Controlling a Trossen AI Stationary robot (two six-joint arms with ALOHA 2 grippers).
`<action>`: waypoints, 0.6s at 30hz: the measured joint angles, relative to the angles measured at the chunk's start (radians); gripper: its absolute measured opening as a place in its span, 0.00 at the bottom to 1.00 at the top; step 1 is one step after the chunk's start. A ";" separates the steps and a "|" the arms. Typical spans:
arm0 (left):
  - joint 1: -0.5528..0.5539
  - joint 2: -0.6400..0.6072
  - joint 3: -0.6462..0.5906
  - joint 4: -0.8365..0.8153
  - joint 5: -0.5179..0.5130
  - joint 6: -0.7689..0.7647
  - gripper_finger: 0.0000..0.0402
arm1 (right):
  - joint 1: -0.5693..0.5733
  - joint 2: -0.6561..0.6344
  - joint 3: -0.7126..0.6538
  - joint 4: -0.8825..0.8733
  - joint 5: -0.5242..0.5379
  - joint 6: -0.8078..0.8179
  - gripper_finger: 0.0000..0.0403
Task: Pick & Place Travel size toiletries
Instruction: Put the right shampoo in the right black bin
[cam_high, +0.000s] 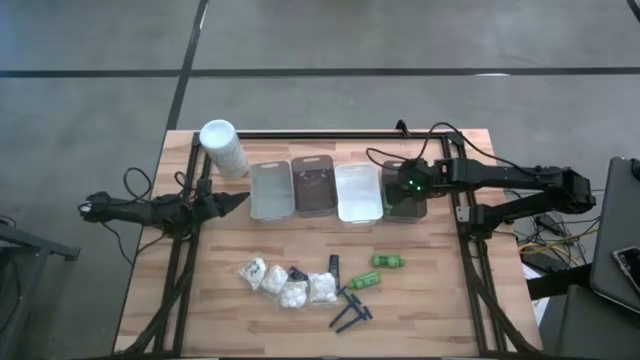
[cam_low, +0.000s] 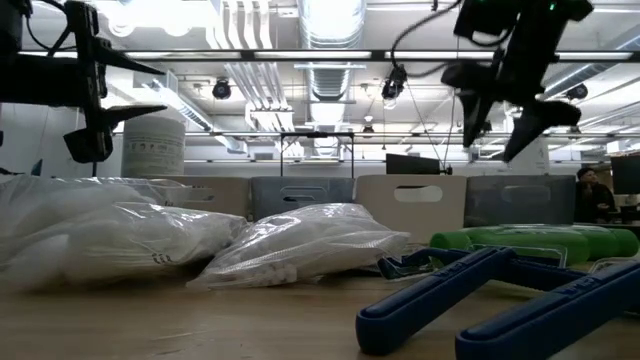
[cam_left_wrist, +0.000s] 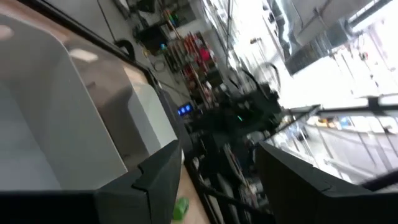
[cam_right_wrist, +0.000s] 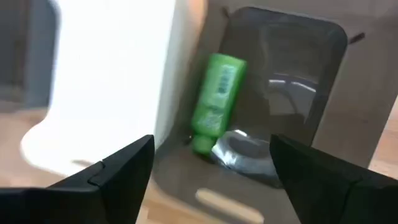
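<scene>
Jaws of our right gripper (cam_right_wrist: 211, 163) hang spread, empty, over the dark tray (cam_right_wrist: 336, 81) holding a green bottle (cam_right_wrist: 215, 102); our left gripper (cam_high: 238, 202) seems open, waiting beside the grey tray (cam_high: 271, 190).

Counts, bench top:
- Trays: four in a row along the far edge — grey tray (cam_high: 270, 190), brown tray (cam_high: 313, 186), white tray (cam_high: 358, 192), dark tray (cam_high: 404, 203).
- White cylinder (cam_high: 223, 148): one.
- White packets (cam_high: 287, 284): four, near edge.
- Green bottles: two on the bench (cam_high: 376, 272), one in the dark tray (cam_right_wrist: 216, 102).
- Blue razors (cam_high: 351, 309): probably three; they overlap.
</scene>
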 joint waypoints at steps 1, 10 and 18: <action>0.000 0.000 0.000 0.001 -0.015 -0.003 0.53 | 0.022 -0.002 0.016 -0.018 0.016 0.000 0.80; 0.001 0.000 0.000 -0.011 -0.041 -0.062 0.53 | 0.156 0.003 0.089 -0.052 0.063 -0.126 0.81; 0.001 0.002 0.000 -0.014 -0.041 -0.066 0.53 | 0.187 0.003 0.109 -0.052 0.051 -0.165 0.74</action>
